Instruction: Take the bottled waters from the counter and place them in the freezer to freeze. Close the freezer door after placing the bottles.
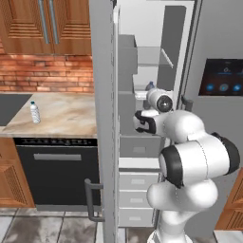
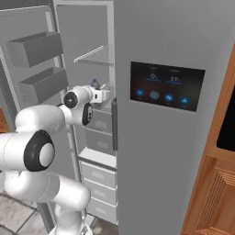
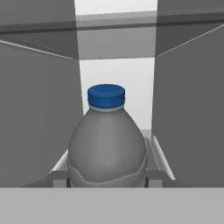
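Simulated kitchen, tall grey steel freezer (image 1: 142, 61) standing open. Claw (image 2: 104, 95) reaches inside, clenched on the dark grey plastic bottle with a blue cap (image 3: 107, 140), not yet set down. Well off to the claw's left, the clear ribbed bottle with a blue cap (image 1: 34, 113) stands on the beige marbled counter (image 1: 66, 116). Left: release, second bottle, close the plain grey freezer door (image 1: 105, 118).

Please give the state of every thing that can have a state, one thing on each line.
Tall plain grey steel freezer door: open.
Dark grey plastic bottle with blue cap: upright, capped, held inside the freezer.
Clear ribbed plastic bottle with blue cap: upright, capped, on the marbled counter.
Gripper: shut on the dark grey bottle.
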Controlling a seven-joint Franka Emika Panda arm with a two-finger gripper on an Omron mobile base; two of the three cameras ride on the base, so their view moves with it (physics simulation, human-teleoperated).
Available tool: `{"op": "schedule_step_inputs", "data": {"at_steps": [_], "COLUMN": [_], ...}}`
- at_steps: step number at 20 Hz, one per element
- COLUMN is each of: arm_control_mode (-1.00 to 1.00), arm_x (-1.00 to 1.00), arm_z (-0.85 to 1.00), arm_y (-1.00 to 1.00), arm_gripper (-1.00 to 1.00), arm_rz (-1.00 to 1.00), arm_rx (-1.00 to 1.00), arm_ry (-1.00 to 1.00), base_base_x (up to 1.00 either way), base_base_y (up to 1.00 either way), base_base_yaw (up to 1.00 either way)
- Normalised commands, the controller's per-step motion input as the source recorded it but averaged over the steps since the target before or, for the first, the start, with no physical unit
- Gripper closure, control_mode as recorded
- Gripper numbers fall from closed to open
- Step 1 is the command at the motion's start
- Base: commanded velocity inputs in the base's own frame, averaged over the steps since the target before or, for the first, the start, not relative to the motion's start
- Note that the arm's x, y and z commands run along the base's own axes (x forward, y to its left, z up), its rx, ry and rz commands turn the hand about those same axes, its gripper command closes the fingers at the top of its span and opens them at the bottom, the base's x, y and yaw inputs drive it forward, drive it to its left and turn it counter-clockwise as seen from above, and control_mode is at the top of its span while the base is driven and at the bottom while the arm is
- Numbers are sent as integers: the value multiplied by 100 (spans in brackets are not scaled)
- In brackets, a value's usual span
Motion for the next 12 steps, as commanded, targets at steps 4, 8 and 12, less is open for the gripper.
{"op": "schedule_step_inputs", "data": {"at_steps": [4, 8, 12], "arm_control_mode": [-100, -100, -100], "arm_x": [41, 27, 19], "arm_z": [-15, -16, -20], "arm_y": [-6, 0, 0], "arm_gripper": [100, 100, 100], "arm_rz": [0, 0, 0], "arm_rx": [0, 0, 0], "arm_ry": [0, 0, 0], "base_base_x": [0, 0, 0], "base_base_y": [0, 0, 0], "base_base_yaw": [0, 0, 0]}}
